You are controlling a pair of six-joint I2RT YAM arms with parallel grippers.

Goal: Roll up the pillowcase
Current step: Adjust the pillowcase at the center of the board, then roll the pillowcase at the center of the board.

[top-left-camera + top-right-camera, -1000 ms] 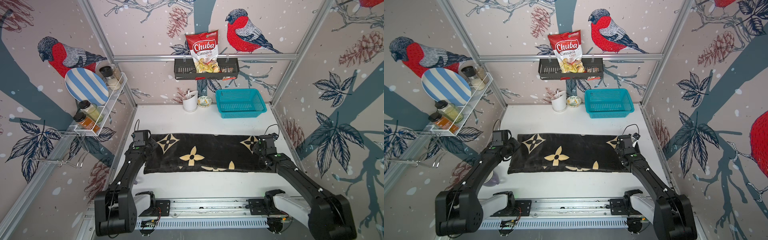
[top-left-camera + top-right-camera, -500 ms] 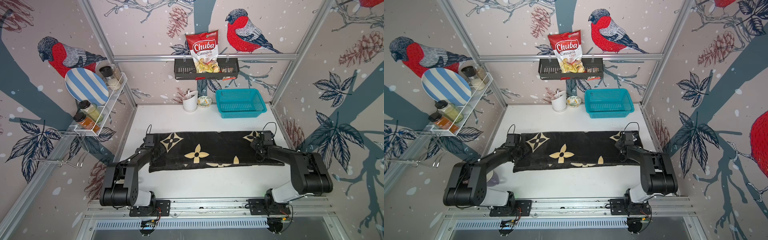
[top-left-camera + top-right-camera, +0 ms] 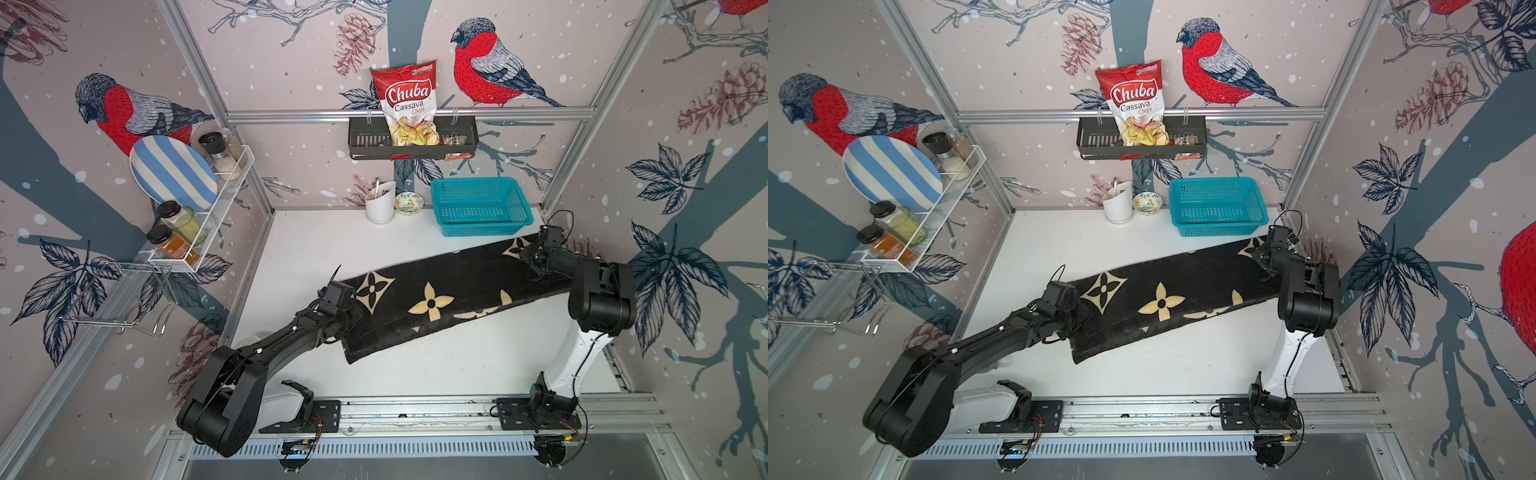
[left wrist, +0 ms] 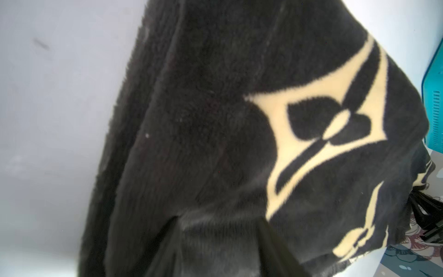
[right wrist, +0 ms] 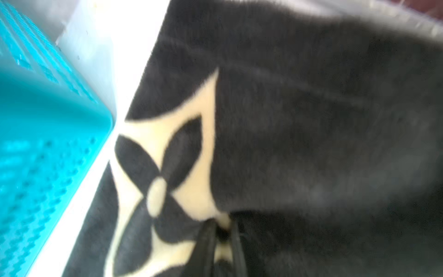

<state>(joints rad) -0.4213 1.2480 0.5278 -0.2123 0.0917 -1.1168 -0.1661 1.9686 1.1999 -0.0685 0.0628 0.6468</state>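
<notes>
The pillowcase (image 3: 436, 291) (image 3: 1167, 291), black plush with cream flower and star motifs, lies as a long folded strip slanting across the white table. Its right end reaches the teal basket and its left end lies nearer the front. My left gripper (image 3: 356, 319) (image 4: 219, 239) is at the left end. Its fingers (image 4: 167, 244) stand wide apart with a bulge of plush between them. My right gripper (image 3: 530, 259) (image 5: 221, 230) is at the right end. Its fingers (image 5: 206, 239) are close together, pinching a fold of the cloth beside a star motif.
The teal basket (image 3: 482, 208) (image 5: 36, 144) stands at the back right, close to the cloth's far corner. A white cup (image 3: 380, 203) and a small bowl (image 3: 409, 203) stand by the back wall. A wire rack (image 3: 195, 216) hangs on the left wall.
The strip has swung from level to slanted. Its right end moved back toward the basket with the right gripper, while the left end came forward. The left jaws have widened.
</notes>
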